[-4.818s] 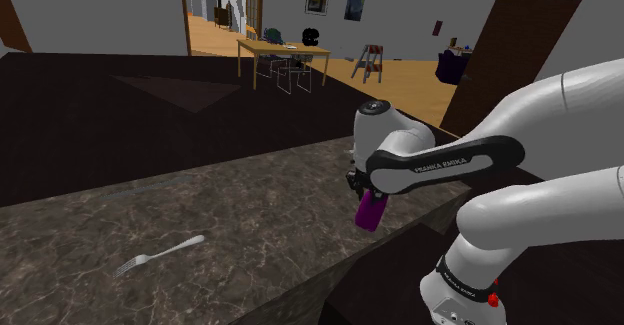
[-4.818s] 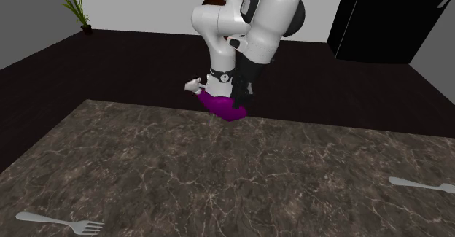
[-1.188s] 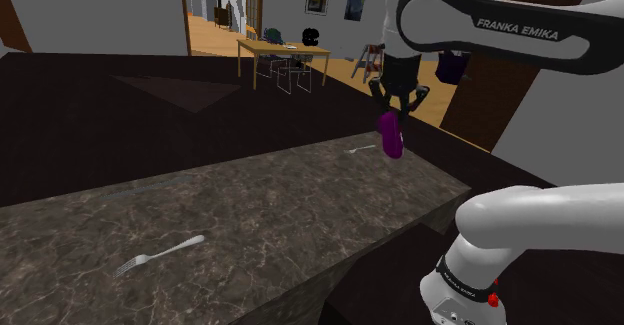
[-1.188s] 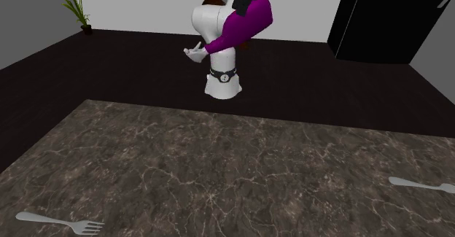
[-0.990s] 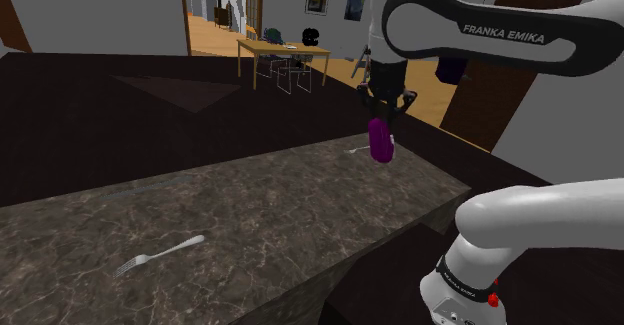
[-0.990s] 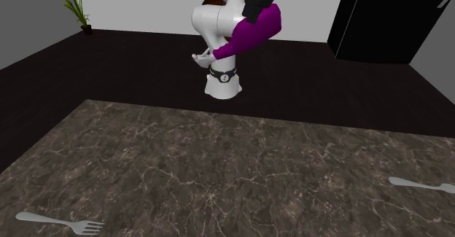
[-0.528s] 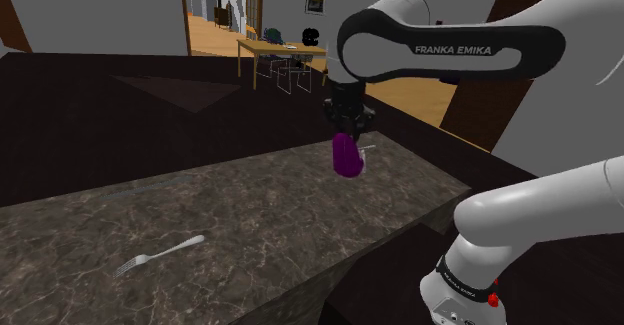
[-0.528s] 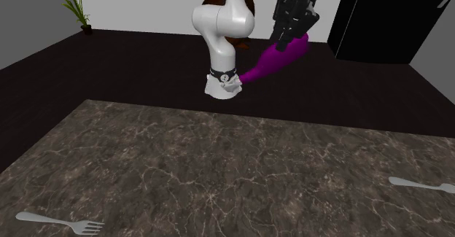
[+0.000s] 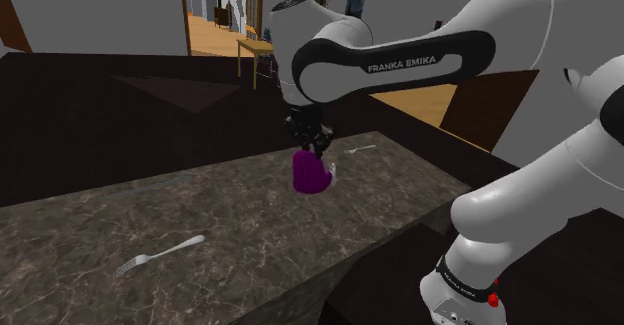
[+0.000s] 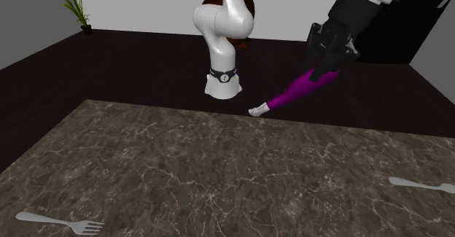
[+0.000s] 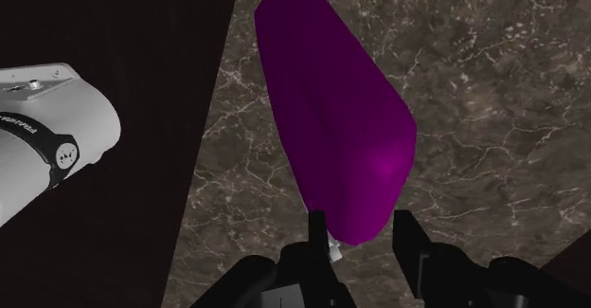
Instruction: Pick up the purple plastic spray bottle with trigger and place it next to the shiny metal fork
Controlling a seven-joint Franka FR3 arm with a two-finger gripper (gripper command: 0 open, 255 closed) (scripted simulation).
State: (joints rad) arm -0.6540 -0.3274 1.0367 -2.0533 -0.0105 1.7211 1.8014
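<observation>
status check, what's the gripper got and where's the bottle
Gripper shut on purple spray bottle, held tilted above the marble counter. Not yet set down. Far fork and near fork lie on counter; nothing seen between bottle and them.

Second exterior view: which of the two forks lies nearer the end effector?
The fork at that view's right edge, cut off. The end effector, holding the purple bottle, hangs at upper right; the other fork lies far away at lower left.
</observation>
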